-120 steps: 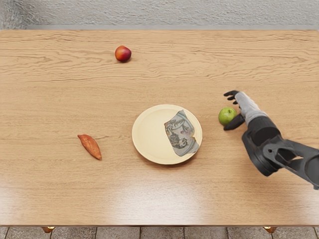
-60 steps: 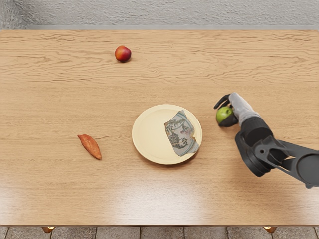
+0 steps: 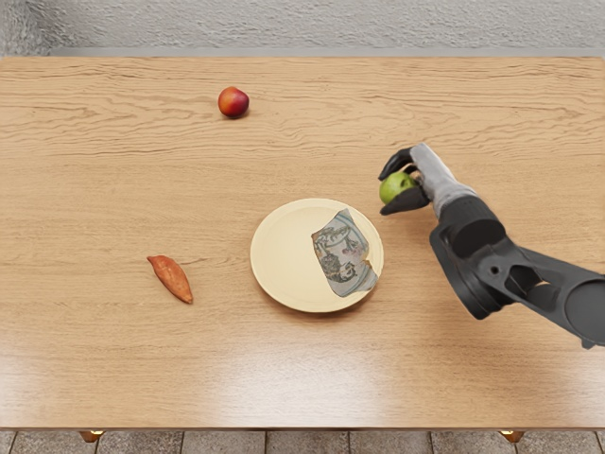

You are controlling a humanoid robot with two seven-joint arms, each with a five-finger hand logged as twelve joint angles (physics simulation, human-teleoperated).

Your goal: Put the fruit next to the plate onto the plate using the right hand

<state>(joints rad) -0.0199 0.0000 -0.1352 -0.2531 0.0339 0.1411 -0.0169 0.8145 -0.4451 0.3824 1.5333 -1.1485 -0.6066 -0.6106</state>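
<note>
R hand (image 3: 418,180) right of centre, arm in from right edge, fingers wrapped round green apple (image 3: 395,187), apple near upper-right rim of plate (image 3: 284,255), not over it, red fruit (image 3: 233,101) upper left, orange veg (image 3: 170,278) at left, wood table (image 3: 113,170)

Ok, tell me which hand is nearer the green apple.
Right. The right hand grips the green apple, just beyond the plate on its right; the left hand is out of view.
</note>
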